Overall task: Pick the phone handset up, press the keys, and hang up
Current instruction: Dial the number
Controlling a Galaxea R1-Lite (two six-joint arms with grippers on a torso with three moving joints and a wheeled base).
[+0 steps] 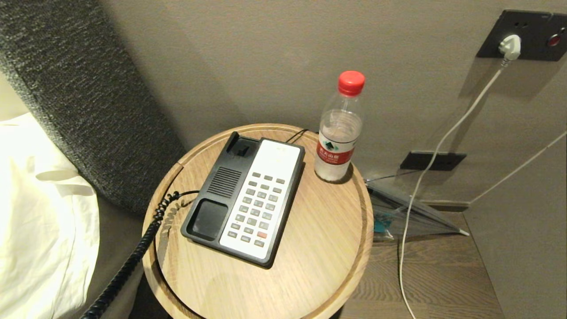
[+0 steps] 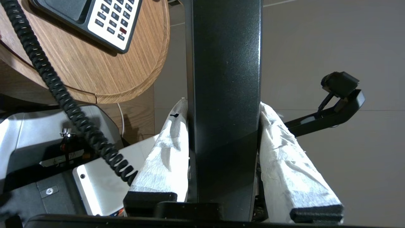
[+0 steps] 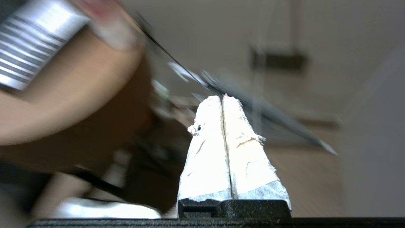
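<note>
The black phone base (image 1: pixel 248 199) with its white panel of keys (image 1: pixel 259 208) lies on the round wooden table (image 1: pixel 310 266), its cradle bare. A black coiled cord (image 1: pixel 133 257) runs from the base off the table's left edge and down out of the head view. The glossy black phone handset (image 2: pixel 226 79) stands between the white-wrapped fingers of my left gripper (image 2: pixel 223 104), which is shut on it, held off the table's near side, with the coiled cord (image 2: pixel 57 91) hanging beside it. My right gripper (image 3: pixel 223 96) is shut on nothing, held up off the table's near right side. Neither gripper shows in the head view.
A water bottle with a red cap (image 1: pixel 339 133) stands at the table's back right, close to the phone. A padded headboard (image 1: pixel 88 102) and white bedding (image 1: pixel 40 221) are on the left. A white cable (image 1: pixel 425 177) hangs from a wall socket on the right.
</note>
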